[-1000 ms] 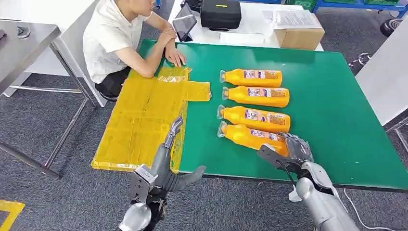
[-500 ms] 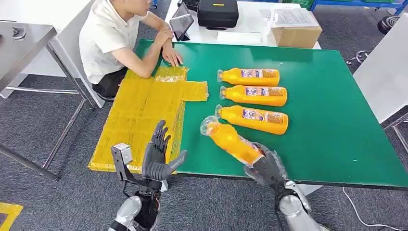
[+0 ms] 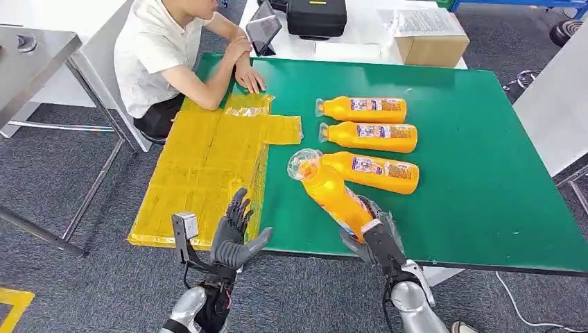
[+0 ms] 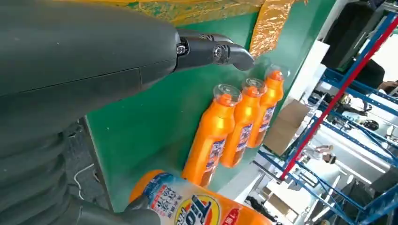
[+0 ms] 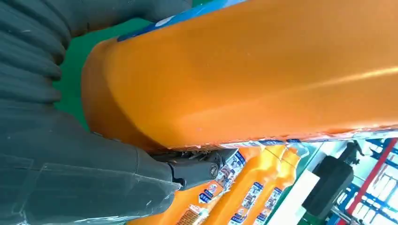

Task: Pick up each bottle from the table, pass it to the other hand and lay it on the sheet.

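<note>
My right hand grips the base of an orange bottle and holds it lifted above the green table, its clear cap tilted toward the left. The right wrist view shows that bottle close up against the hand. My left hand is open, fingers spread, over the table's near edge beside the yellow sheet. Three more orange bottles lie side by side on the table; the left wrist view shows them beyond my left hand, with the held bottle nearby.
A person sits at the far left corner, one hand resting on the table by the sheet. A cardboard box, a black case and a tablet stand on the white table behind. A grey metal table is at left.
My right hand lifted the nearest bottle off the table and swung it up and leftward, cap tilting up. My left hand came down, turned and spread open near the sheet's edge.
</note>
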### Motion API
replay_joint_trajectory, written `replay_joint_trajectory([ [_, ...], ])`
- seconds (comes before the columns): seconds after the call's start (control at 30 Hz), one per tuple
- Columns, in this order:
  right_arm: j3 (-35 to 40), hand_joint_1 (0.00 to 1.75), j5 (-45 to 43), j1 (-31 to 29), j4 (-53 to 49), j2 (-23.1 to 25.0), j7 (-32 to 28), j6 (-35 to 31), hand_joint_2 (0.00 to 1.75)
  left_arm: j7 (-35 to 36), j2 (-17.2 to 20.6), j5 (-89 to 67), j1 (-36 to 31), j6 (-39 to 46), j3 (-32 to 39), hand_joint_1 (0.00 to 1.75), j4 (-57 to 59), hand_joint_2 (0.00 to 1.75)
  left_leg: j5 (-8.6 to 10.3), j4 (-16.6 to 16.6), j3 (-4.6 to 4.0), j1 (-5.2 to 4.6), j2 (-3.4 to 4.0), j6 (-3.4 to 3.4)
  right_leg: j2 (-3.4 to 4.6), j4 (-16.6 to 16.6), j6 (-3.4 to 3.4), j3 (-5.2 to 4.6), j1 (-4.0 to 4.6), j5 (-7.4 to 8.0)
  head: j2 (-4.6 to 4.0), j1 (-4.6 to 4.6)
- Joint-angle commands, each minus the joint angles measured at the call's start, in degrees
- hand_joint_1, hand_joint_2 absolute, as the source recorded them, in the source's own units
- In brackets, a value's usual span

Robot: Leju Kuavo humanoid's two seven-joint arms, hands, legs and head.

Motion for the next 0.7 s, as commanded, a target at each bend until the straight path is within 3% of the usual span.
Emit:
replay_joint_trajectory([
  [0.03, 4.4, 1.75, -2.4, -2.4, 2.1, 2.9, -1.1, 1.3, 1.75, 3.1, 2.2, 1.2, -3.7, -4.7, -3.9, 0.00, 7.7, 1.75, -0.04, -0.1, 0.16, 0.04, 0.04, -0.10, 0.06, 0.0, -0.10, 0.12, 0.04, -0.03, 0.00, 0.00],
  [0.47, 23.8, 1.75, 0.2, -13.9, 21.3, 8.6, 2.4, 3.7, 1.75, 2.3, 1.2, 0.4, -8.3, -7.7, -8.5, 0.00, 7.1, 1.75, -0.03, 0.0, 0.09, 0.10, 0.17, -0.08, 0.18, 0.0, -0.08, 0.05, 0.07, 0.01, 0.00, 0.02],
  [0.7, 26.5, 1.75, 2.3, -14.7, 20.5, 9.0, 4.1, 1.2, 1.75, 1.9, 0.8, 0.5, -9.5, -7.3, -7.4, 0.00, 9.1, 1.75, -0.03, 0.0, 0.15, 0.09, -0.01, -0.09, 0.02, 0.0, -0.11, 0.16, 0.06, -0.05, 0.00, 0.02],
])
